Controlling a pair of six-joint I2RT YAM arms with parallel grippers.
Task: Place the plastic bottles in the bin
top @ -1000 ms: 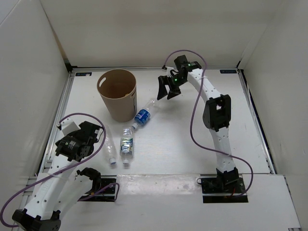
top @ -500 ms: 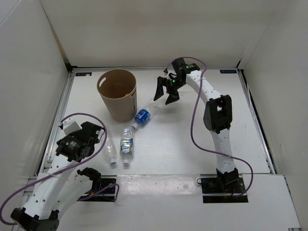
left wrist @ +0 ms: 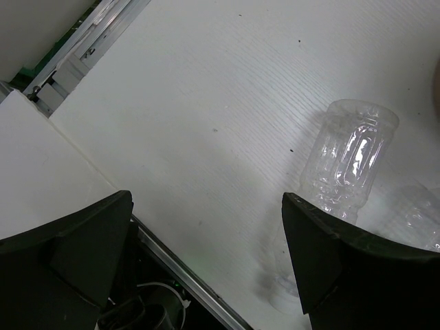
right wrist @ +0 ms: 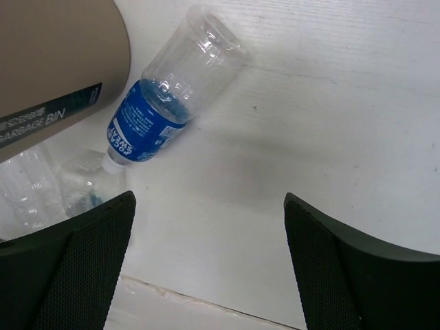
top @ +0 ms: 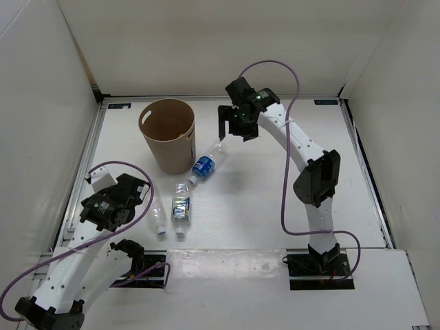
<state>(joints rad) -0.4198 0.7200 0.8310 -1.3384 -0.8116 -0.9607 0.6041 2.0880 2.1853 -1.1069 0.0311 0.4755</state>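
— The right gripper is spread wide with nothing in it, hanging over the base end of the blue-label bottle. That bottle lies on its side at the gripper's 7 o'clock.

— And the bin?

— At the gripper's 9 o'clock, and the bottle is just beside its wall. That's my worry. Coming down there, a finger could clip the bin. Or it could nudge the round bottle and send it rolling.

— It's thin plastic too, so it might squirt out of a pinch.

— The left gripper is parted as well and empty, well above the table, with the clear plain bottle at its 2 o'clock.

— What do the wrist cameras add?

— The right one shows print on the bin's wall and how close the label sits to it, though I can't tell if they touch. Only the overhead view shows the bin's open mouth, and the green-blue label bottle lying alongside the plain one.
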